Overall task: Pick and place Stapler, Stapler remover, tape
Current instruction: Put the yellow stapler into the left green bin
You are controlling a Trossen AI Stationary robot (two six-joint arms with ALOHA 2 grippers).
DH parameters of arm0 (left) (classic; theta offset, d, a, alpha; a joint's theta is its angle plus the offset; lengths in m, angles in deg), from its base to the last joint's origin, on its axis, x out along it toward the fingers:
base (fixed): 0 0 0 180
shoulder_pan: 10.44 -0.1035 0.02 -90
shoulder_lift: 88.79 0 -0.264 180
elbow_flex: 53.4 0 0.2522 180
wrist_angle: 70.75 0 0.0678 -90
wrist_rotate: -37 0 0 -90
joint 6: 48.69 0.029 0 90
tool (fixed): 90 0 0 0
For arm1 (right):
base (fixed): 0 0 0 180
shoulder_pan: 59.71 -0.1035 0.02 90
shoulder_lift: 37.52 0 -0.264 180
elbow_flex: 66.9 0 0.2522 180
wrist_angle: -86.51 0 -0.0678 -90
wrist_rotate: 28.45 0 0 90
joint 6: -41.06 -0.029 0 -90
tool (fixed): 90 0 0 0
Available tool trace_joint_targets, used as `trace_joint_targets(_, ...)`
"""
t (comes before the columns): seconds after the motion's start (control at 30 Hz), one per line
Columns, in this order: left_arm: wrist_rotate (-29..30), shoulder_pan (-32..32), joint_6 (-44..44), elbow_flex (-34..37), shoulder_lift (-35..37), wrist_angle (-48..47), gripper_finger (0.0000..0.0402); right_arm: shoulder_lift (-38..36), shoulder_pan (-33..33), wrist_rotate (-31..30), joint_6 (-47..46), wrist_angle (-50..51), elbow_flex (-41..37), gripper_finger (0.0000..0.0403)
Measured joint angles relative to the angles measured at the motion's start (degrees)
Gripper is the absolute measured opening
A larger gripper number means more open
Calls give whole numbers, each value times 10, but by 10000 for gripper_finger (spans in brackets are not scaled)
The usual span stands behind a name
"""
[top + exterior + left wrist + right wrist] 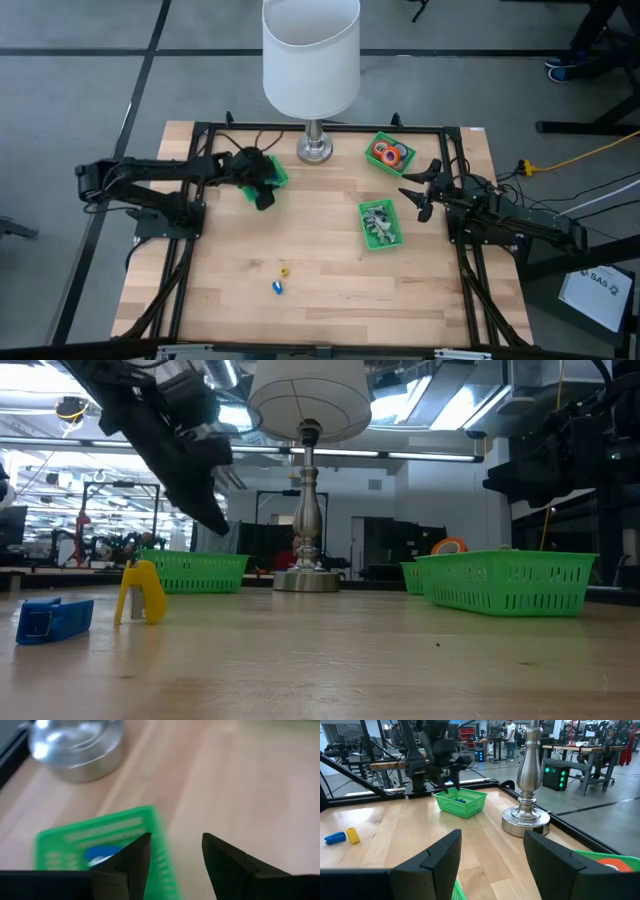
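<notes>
In the high view, the left gripper [262, 188] hangs at the upper left of the table [330, 290], over the edge of a green bin [272, 170]; its fingers [135, 857] are a little apart and hold nothing. A blue piece [102, 853] lies inside this bin. Lower in the frame, near the middle, a yellow stapler [284, 271] remover and a blue stapler [277, 288] lie close together on the bare wood. The lamp [312, 60] stands at the top centre. To its right, the tape [389, 154] rolls rest in a second bin [381, 139]. Below it, a third bin [385, 205] holds silvery stapler removers [378, 226]. At the right, the right gripper [418, 189] waits beside this bin, fingers wide and empty.
</notes>
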Motion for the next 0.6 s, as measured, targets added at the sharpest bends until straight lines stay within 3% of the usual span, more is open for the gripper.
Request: trace_joint_targets(0.6, 11, 317, -3, 0, 2, 49, 173, 0, 0, 0, 0, 0, 0, 220)
